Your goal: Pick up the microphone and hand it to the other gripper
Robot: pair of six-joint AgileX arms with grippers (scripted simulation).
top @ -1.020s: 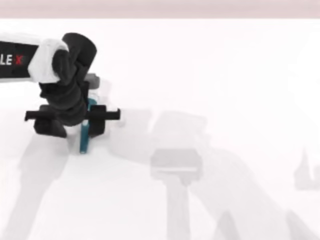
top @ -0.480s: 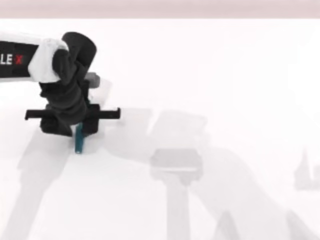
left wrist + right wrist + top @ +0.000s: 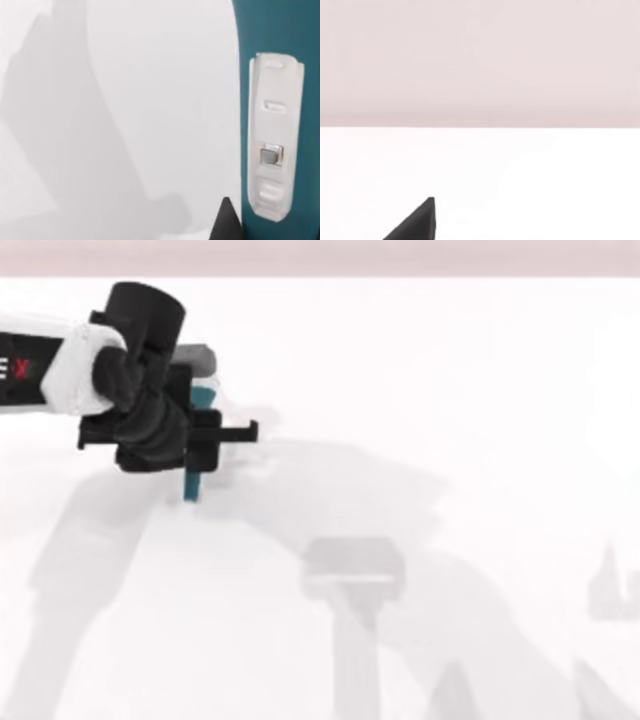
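Microphone (image 3: 191, 478): teal handle pokes out below the left pincer (image 3: 196, 436) in the top view, with a bit more teal showing above the finger bar; the grey head shows beyond the teal. In the left wrist view the handle (image 3: 280, 100) fills one side of the picture, its white switch plate (image 3: 274, 135) facing the camera and a black fingertip (image 3: 226, 222) just beside it. Left pincer is closed on the microphone handle, holding it roughly mid-length. Whether the microphone is clear of the table (image 3: 450, 390) I cannot say for certain; the shadow lying apart from the handle suggests it is lifted. The left pincer sits over the left part of the table. Right arm: not seen in the top view, only shadows. The right wrist view shows a single black fingertip (image 3: 417, 222) over bare table and a pale wall beyond; no telling from that whether the right pincer is wide or narrow. Step in hand, as I judge it: pickup done, carry toward the meeting point beginning. Next move calls for bringing the microphone toward the table's middle with a free stretch of handle or head exposed beyond the fingers, so the right pincer has somewhere to take hold before the left lets go.
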